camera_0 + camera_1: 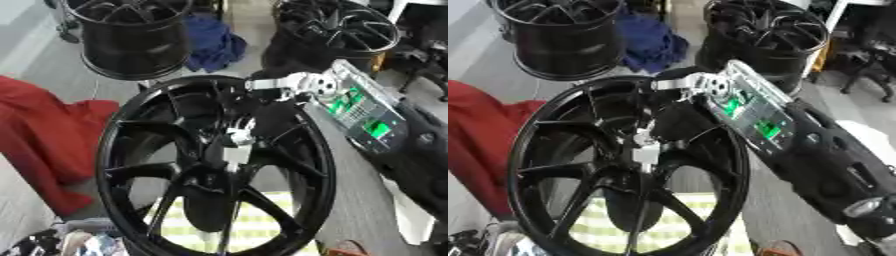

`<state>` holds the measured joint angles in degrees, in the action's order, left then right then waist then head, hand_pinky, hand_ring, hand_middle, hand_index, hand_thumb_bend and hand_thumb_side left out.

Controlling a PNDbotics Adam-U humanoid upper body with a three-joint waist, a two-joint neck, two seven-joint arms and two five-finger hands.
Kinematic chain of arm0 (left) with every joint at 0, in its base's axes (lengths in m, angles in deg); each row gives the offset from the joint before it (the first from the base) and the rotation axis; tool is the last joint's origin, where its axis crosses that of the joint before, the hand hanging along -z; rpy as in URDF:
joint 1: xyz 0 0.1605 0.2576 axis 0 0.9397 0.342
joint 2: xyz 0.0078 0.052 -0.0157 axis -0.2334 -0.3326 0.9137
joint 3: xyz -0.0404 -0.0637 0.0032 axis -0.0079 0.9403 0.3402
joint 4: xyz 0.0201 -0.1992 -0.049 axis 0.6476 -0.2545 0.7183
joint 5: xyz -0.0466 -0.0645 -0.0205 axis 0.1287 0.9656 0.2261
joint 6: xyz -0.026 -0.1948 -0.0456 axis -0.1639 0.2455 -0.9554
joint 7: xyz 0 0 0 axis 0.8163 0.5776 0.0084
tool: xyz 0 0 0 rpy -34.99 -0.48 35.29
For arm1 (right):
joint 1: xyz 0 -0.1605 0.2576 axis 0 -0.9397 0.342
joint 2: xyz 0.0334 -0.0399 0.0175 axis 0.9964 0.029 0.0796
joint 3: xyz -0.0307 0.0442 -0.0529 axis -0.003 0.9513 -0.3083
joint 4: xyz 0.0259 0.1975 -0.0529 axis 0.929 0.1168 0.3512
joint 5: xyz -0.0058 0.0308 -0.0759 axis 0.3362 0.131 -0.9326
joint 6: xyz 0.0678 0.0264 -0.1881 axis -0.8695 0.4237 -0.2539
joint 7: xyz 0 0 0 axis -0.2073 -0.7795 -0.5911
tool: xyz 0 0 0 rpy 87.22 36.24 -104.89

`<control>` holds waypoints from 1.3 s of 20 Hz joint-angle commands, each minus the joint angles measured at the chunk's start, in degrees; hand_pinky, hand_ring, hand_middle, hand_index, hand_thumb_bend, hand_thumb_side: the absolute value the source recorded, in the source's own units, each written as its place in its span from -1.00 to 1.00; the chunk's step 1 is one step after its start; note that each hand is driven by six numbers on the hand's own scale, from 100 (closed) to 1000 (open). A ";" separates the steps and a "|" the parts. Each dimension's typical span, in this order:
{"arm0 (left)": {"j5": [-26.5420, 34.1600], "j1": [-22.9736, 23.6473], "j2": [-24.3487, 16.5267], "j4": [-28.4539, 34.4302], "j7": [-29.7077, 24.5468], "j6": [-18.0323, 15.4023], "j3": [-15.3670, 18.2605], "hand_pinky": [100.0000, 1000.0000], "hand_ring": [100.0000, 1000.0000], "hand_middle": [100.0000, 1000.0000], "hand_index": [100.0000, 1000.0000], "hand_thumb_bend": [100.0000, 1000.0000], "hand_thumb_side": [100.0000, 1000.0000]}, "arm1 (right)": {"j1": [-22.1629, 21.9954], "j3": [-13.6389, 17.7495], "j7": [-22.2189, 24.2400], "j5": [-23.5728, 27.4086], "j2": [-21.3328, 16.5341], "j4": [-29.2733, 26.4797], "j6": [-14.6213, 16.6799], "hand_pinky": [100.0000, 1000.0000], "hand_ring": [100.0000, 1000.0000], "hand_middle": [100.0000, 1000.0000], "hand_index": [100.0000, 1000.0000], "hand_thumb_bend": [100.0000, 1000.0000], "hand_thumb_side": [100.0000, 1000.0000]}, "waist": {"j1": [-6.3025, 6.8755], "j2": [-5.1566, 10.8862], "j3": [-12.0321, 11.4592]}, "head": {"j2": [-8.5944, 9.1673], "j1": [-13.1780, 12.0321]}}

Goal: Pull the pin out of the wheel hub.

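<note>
So going from the left: red cloth [44, 135] is bunched up well off to the left of the right hand, doing nothing. Up and to the left of the hand there's a spare black rim [131, 37] standing by a blue rag [214, 42].

Then the main thing, the wheel hub [214, 165], a big black spoked wheel facing the camera and tilted a bit. The right hand [249, 125] is reaching in from the upper right, with its dark fingers down at the hub center. The pin [236, 152] looks like the small silvery piece right at the fingertips, just below the hand. Honestly I can't tell if the fingers are curled round it or just touching; it's all black on black there.

My read: this is the grasp step, with the pin not out yet. Next move needs a proper pinch on the pin, then a straight pull along its own axis.

The axis seems to run roughly up-down in the view, the bright end pointing toward the hand, though that's a guess.

Right of the hand is its forearm [754, 117] with green lit panels. No left hand anywhere.
</note>
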<state>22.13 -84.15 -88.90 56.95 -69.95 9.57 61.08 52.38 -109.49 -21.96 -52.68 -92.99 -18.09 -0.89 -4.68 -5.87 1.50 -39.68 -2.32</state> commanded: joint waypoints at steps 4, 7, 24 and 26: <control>0.00 -0.53 -1.04 0.78 -19.87 -19.88 -0.02 0.22 0.26 0.29 0.66 -1.00 0.32 | -0.13 -0.08 1.71 -0.59 -0.29 0.65 -0.08 0.56 0.66 0.70 0.89 -0.26 -0.21 | 0.52 0.65 -0.05 | -0.11 0.05; 0.00 -0.53 -1.03 0.79 -19.87 -19.88 -0.01 0.22 0.26 0.29 0.66 -1.00 0.32 | -0.51 -0.39 2.39 -1.19 -0.14 1.16 0.35 0.56 0.66 0.69 0.89 -0.26 -0.22 | 0.51 0.65 -0.06 | -0.17 0.02; 0.04 -0.61 -0.94 0.93 -19.87 -19.88 -0.01 0.22 0.26 0.29 0.66 -1.00 0.32 | -1.61 -0.68 5.05 -6.64 1.11 3.91 3.31 0.47 0.55 0.57 0.79 -0.34 -0.35 | 0.54 0.58 -0.15 | -0.17 0.04; 0.05 -0.63 -0.93 0.95 -19.87 -19.88 -0.01 0.22 0.26 0.29 0.66 -1.00 0.32 | -1.64 -0.76 5.05 -7.17 1.23 3.95 3.61 0.43 0.50 0.53 0.76 -0.39 -0.40 | 0.54 0.56 -0.16 | -0.16 0.03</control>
<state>22.12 -84.22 -88.86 56.98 -69.95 9.57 61.07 49.98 -110.60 -17.76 -59.14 -91.40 -13.90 3.19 -4.66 -5.87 1.37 -39.71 -2.34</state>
